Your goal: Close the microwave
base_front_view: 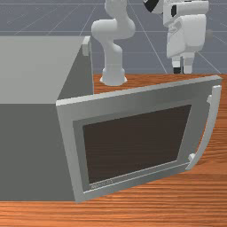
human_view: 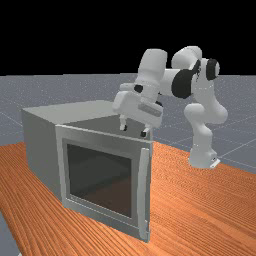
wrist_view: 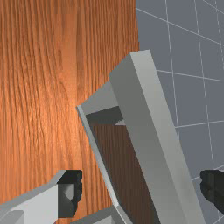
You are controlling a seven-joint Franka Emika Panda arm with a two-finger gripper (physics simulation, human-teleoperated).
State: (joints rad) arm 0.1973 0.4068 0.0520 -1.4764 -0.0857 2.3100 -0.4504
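Far view: microwave (human_view: pixel 42 145) int. mostly hidden behind door (human_view: pixel 100 175), end effector (human_view: pixel 134 131) w/ fingers spread

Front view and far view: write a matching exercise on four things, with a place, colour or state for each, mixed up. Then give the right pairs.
Things:
1. microwave door
2. door handle
3. gripper
4. table

Places, colours, states:
A. orange-brown wood grain
B. fingers standing apart
C. swung out at an angle from the grey microwave body
D. running along the edge farthest from the hinge

Right pairs: 1-C, 2-D, 3-B, 4-A
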